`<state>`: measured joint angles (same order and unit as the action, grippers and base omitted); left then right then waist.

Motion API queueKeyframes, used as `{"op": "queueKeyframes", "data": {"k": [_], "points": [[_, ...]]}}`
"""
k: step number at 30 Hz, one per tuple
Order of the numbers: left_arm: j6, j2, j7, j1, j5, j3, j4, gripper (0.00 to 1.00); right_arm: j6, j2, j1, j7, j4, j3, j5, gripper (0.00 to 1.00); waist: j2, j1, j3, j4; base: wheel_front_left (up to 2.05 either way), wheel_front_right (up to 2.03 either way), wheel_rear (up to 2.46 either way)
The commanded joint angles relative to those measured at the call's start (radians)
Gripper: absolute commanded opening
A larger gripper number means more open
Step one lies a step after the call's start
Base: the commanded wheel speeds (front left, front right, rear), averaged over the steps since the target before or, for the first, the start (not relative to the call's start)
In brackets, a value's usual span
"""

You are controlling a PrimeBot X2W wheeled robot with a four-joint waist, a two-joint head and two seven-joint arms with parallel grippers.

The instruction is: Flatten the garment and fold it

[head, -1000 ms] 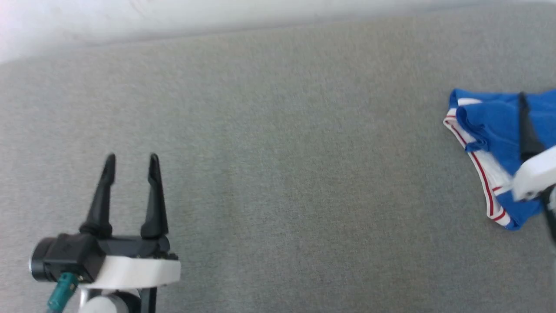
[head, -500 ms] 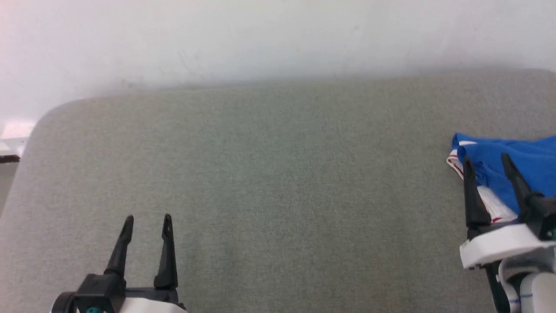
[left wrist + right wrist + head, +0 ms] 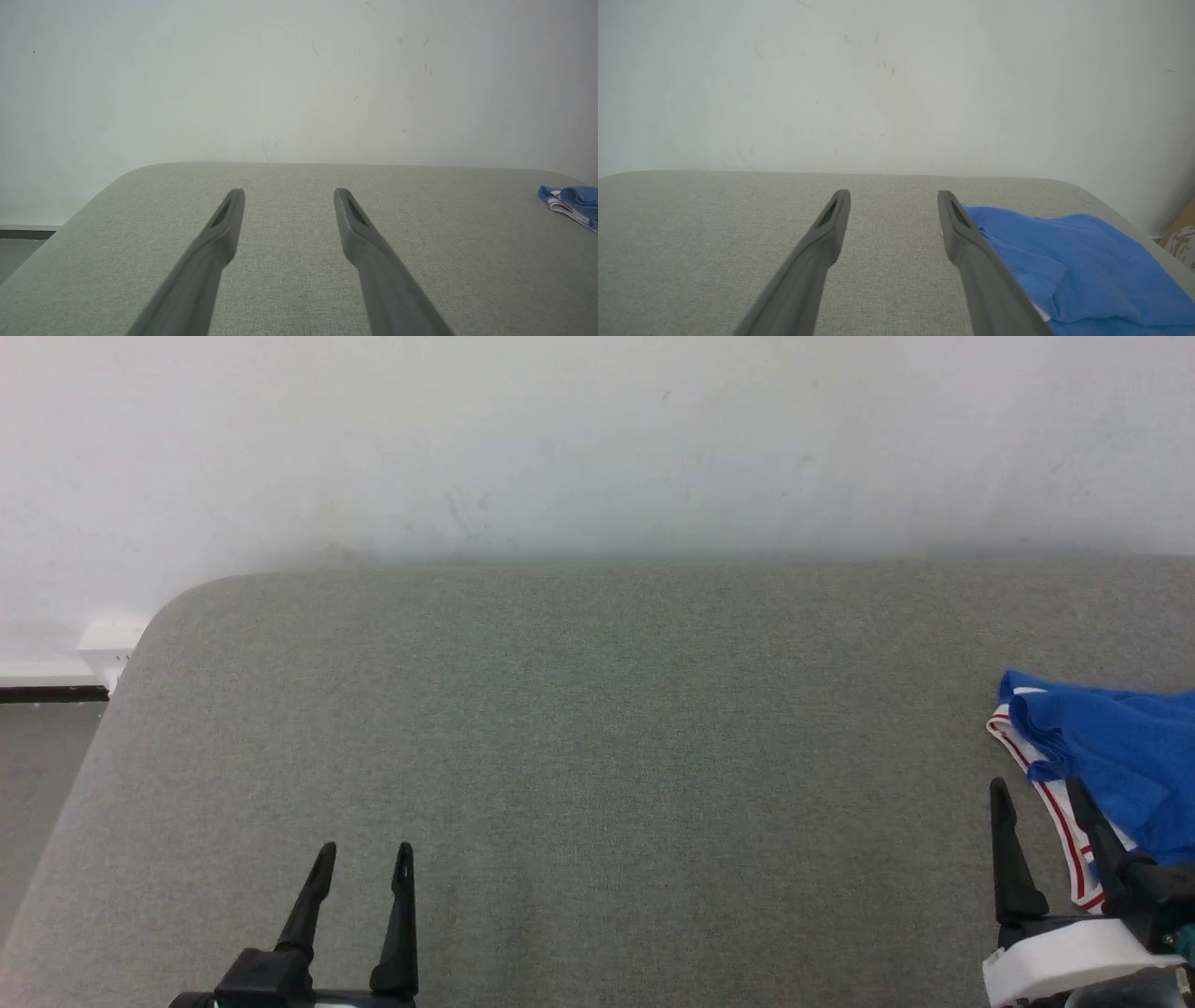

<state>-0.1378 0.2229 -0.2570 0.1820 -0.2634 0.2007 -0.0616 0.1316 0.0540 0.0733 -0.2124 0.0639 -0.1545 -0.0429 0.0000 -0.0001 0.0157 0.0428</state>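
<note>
Lying bunched, garment (image 3: 1111, 737) is clear of spread right pincer (image 3: 1036, 786).

Head high, wrists low, all toward wall (image 3: 560, 448)

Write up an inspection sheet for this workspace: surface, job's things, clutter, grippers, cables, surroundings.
Surface: grey fabric-covered table with a rounded far-left corner.
Job's things: garment, blue with a white, red-striped edge, lies bunched at the table's right side, not flattened or folded.
Clutter: nothing seen.
Grippers: left gripper is open and holds nothing, over bare table. Right gripper is open at the garment's near-left edge; it does not touch the garment.
Cables: a teal cable or connector at the right gripper's base.
Surroundings: scuffed white wall behind the table; dark skirting at the far left; a brown object beyond the table's right end, too cropped to identify.
</note>
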Motion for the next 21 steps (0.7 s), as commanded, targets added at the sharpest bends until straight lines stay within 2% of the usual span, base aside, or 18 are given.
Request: {"op": "queueKeyframes", "data": {"k": [1, 14, 15, 21], "points": [[0.01, -0.009, -0.005, 0.006, 0.011, -0.004, 0.007, 1.0, -0.001, -0.004, 0.012, -0.01, 0.015, 0.001, -0.013, 1.0, 0.0, 0.0001, -0.001, -0.003, 0.0, 0.0, 0.0], [0.053, -0.048, -0.005, -0.013, 0.046, -0.059, 0.015, 1.0, -0.001, -0.004, -0.018, -0.033, 0.057, 0.029, -0.004, 1.0, 0.0, 0.0001, -0.025, -0.021, 0.0, 0.0, 0.0], [0.049, -0.044, 0.001, -0.004, 0.037, -0.055, 0.013, 0.0, 0.0, 0.0, -0.009, -0.026, 0.054, 0.029, -0.008, 0.0, 0.0, 0.0002, -0.025, -0.02, 0.0, 0.0, 0.0], [0.05, -0.045, 0.003, -0.005, 0.038, -0.054, 0.014, 0.0, 0.0, 0.001, -0.008, -0.024, 0.054, 0.03, -0.008, 0.0, 0.0, 0.0003, -0.025, -0.021, 0.0, 0.0, 0.0]]}}
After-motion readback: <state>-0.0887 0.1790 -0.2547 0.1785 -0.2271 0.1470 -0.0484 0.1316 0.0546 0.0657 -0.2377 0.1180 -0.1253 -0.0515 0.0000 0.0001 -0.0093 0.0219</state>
